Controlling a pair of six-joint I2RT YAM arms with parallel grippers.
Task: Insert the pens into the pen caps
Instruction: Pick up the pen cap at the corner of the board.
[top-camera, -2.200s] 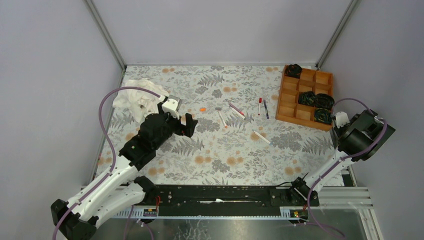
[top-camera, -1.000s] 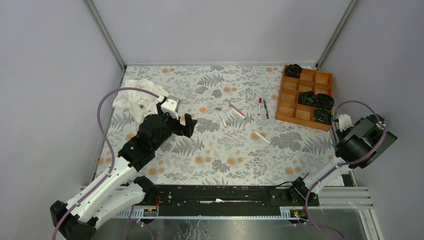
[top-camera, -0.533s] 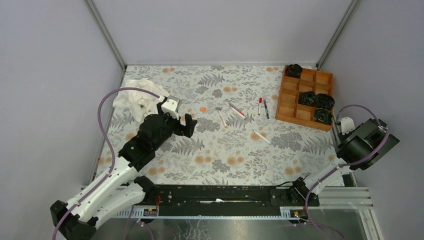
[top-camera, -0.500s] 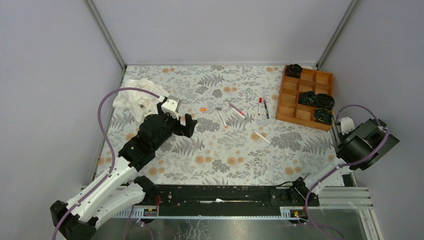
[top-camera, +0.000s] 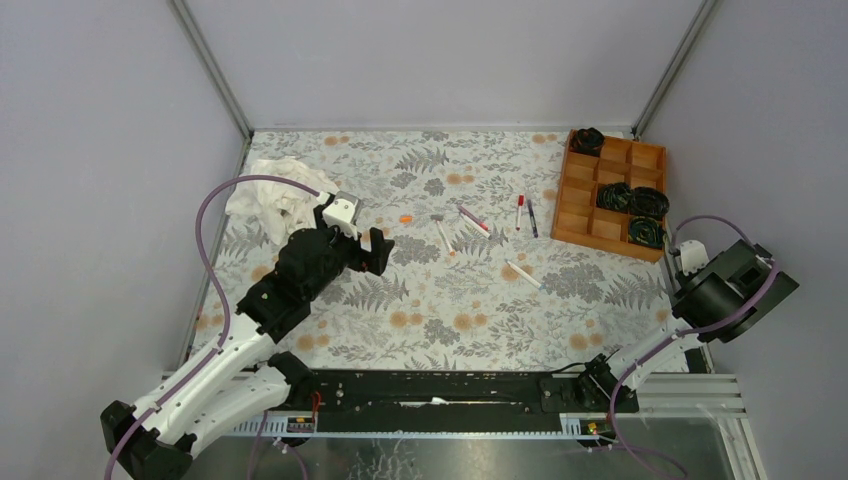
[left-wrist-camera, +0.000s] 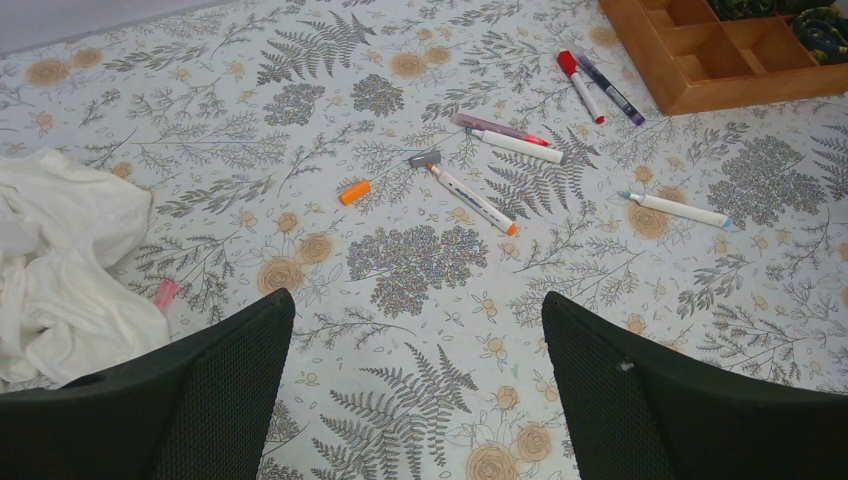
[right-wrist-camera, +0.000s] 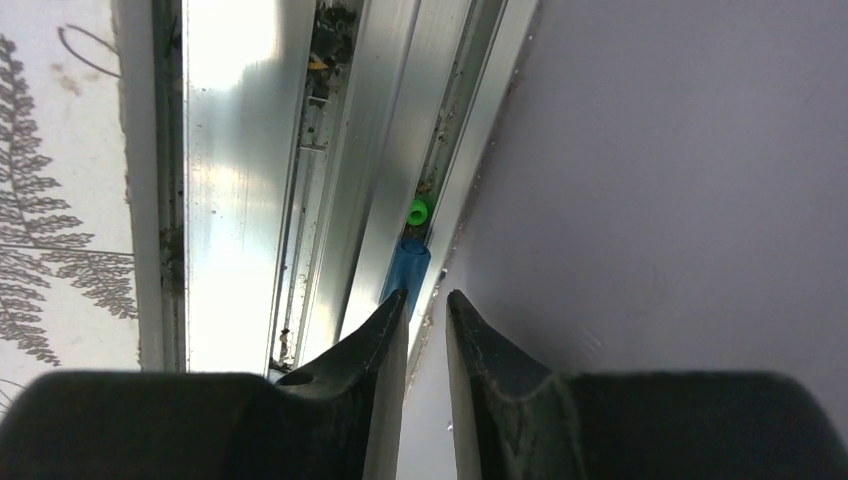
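Right pincer (right-wrist-camera: 427, 297) near stubby blue cap (right-wrist-camera: 405, 268)

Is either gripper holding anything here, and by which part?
Nothing is held. Left gripper gapes empty; right gripper slightly parted, empty, a blue piece lying just beyond its tips.

The right gripper (right-wrist-camera: 425, 298) has drawn back from the wooden tray (top-camera: 583, 205), past the table (top-camera: 450, 300) edge, over the metal rail (right-wrist-camera: 240, 150).

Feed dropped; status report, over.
Left gripper open, empty, above floral mat. Right gripper barely open over aluminium rail, small blue plastic cap ahead. Thin white-barrelled pens, stubby orange cap loose on mat.
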